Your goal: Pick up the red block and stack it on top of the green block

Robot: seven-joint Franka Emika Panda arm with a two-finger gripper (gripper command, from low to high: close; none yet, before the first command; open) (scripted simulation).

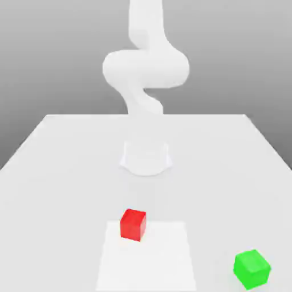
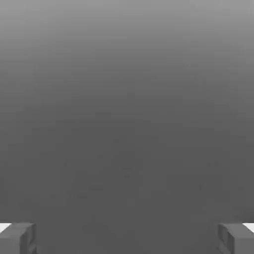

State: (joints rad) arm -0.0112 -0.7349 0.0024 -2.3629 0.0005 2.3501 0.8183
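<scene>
Red block (image 1: 133, 223) and green block (image 1: 252, 268) both sit on a pale table (image 1: 57, 171), which is the largest thing in the exterior view. Next in size comes the white arm (image 1: 145, 68), rising from its round base (image 1: 146, 158) at the table's middle and bending up out of the picture. A lighter square patch (image 1: 165, 262) lies on the table; the red block rests at its far edge, toward the exterior view's left. The green block stands well apart, off the patch, toward the exterior view's right. In the hand view the gripper (image 2: 127, 238) has its fingers (image 2: 17, 238) spread wide, holding nothing, with only plain grey between them.
</scene>
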